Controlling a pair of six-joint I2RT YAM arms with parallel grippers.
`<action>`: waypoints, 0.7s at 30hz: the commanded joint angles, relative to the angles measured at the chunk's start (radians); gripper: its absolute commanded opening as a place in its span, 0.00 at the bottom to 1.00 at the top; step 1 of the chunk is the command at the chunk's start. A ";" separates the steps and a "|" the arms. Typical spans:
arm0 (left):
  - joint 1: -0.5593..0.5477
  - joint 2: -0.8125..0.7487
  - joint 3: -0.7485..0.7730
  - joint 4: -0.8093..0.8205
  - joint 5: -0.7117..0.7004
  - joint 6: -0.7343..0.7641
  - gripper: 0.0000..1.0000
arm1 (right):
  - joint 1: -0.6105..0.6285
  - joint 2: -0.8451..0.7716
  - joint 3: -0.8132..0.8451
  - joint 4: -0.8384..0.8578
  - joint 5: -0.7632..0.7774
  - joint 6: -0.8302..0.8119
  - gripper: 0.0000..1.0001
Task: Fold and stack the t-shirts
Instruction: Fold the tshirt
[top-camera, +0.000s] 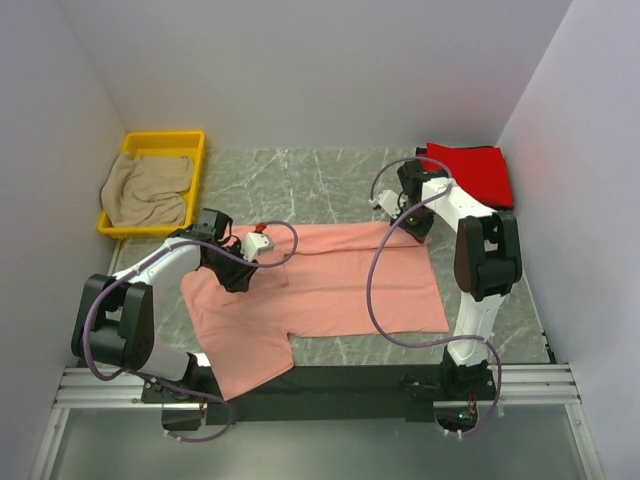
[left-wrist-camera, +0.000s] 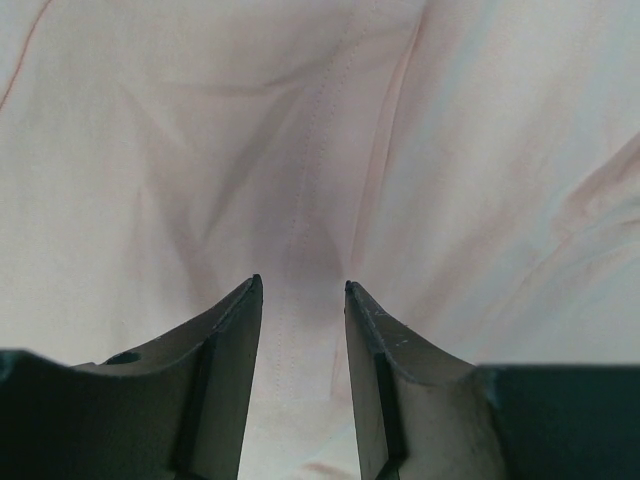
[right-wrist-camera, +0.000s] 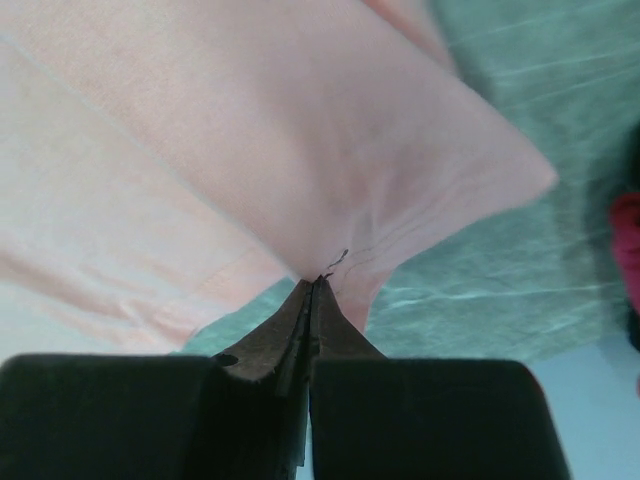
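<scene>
Since a fold prob needs both far corners lifted together, the right gripper (right-wrist-camera: 318, 278) is clamped tight on the far-right edge of the salmon-pink t-shirt (top-camera: 330, 280). That shirt lies spread mid-table, near-left part draping over the near edge. Left gripper (left-wrist-camera: 300, 285) sits on the cloth near the far-left side, jaws apart astride a seam, nothing pinched afaict. Red t-shirt (top-camera: 470, 170) lies folded far right, beige t-shirt (top-camera: 150, 190) crumpled in the yellow bin (top-camera: 165, 137). Bare table (top-camera: 300, 180) beyond the pink shirt's far edge, so room to swing cloth looks ok.
</scene>
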 joint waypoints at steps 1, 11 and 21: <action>0.008 -0.030 0.003 -0.028 0.041 0.024 0.44 | -0.005 -0.037 -0.036 -0.035 -0.010 -0.006 0.00; 0.011 -0.021 0.020 -0.038 0.044 0.020 0.44 | -0.005 0.044 -0.058 0.028 0.007 0.012 0.00; 0.054 0.048 0.118 -0.029 0.090 -0.068 0.43 | -0.006 0.038 -0.062 -0.038 -0.042 0.032 0.00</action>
